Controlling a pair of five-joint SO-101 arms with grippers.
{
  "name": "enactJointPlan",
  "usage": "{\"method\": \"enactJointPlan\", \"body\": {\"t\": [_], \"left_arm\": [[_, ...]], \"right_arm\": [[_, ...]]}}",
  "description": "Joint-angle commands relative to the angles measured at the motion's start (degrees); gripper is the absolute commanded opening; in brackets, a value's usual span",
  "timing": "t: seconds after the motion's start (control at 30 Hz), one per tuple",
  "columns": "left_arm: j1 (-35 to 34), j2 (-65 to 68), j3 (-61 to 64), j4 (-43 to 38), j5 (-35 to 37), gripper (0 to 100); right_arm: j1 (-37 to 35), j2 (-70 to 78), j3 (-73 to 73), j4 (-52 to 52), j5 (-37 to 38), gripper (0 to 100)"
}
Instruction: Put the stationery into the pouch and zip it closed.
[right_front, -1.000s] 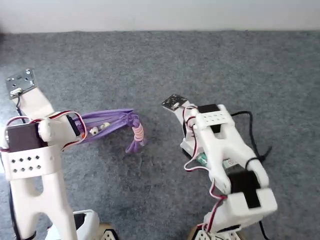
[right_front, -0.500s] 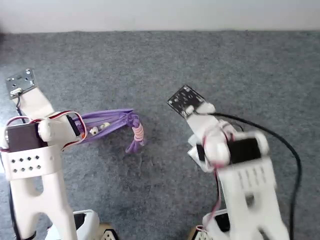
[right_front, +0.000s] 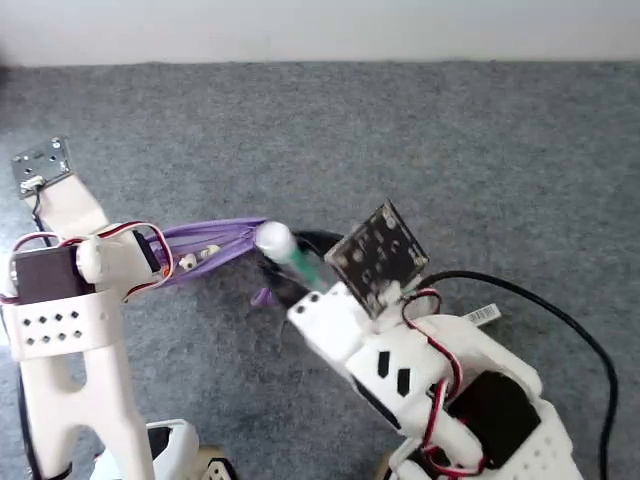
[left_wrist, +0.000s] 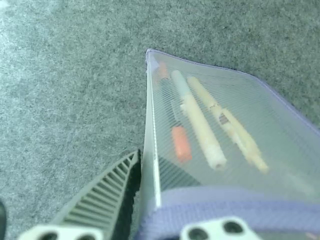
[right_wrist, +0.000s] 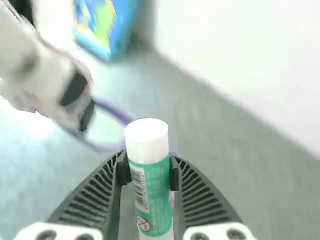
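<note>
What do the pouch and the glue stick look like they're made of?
Pouch: translucent, finely ribbed or mesh plastic, probably vinyl, since the pens inside show through it; the purple edging looks like fabric. Glue stick: smooth, slightly glossy hard plastic, with a green body and a white cap.

**Soft, even light; smear in the right wrist view**

In the high view, bright diffuse light falls evenly on the grey worktop (right_front: 500, 150). The pale wall (right_front: 300, 30) along its far edge is almost washed out, and shadows under the arms are faint and short. In the right wrist view the glue stick (right_wrist: 147, 175) is fairly crisp, but the left arm (right_wrist: 45, 85) and the background are smeared. In the left wrist view the pouch (left_wrist: 225, 140) has a mild sheen, and its nearest edge is out of focus.
</note>
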Motion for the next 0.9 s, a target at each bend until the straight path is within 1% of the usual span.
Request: {"method": "enactJointPlan", "body": {"t": [0.0, 0.23, 0.33, 0.43, 0.57, 0.63, 0.8, 0.87], "left_arm": [[-0.6, 0.9, 0.1, 1.0, 1.2, 1], [-0.5, 0.9, 0.1, 1.0, 1.2, 1], [-0.6, 0.9, 0.1, 1.0, 1.2, 1], [-0.7, 0.9, 0.1, 1.0, 1.2, 1], [-0.7, 0.9, 0.1, 1.0, 1.2, 1], [-0.7, 0.9, 0.1, 1.0, 1.2, 1], [-0.7, 0.9, 0.1, 1.0, 1.2, 1], [-0.7, 0.9, 0.1, 1.0, 1.2, 1]], "right_arm": [[-2.9, 3.9, -0.1, -13.0, -0.6, 0.8], [-4.1, 16.4, -0.4, -28.6, -0.9, 0.8], [-4.1, 19.6, -0.1, -32.1, -1.0, 0.8], [-4.0, 22.0, -0.1, -33.0, -1.2, 0.8], [-4.0, 23.3, -0.1, -32.7, -6.4, 0.8], [-4.0, 23.7, -0.1, -32.4, -7.8, 0.8], [-4.1, 23.9, 1.1, -32.8, -8.4, 0.8], [-5.5, 23.3, 0.6, -32.7, -8.4, 0.8]]}}
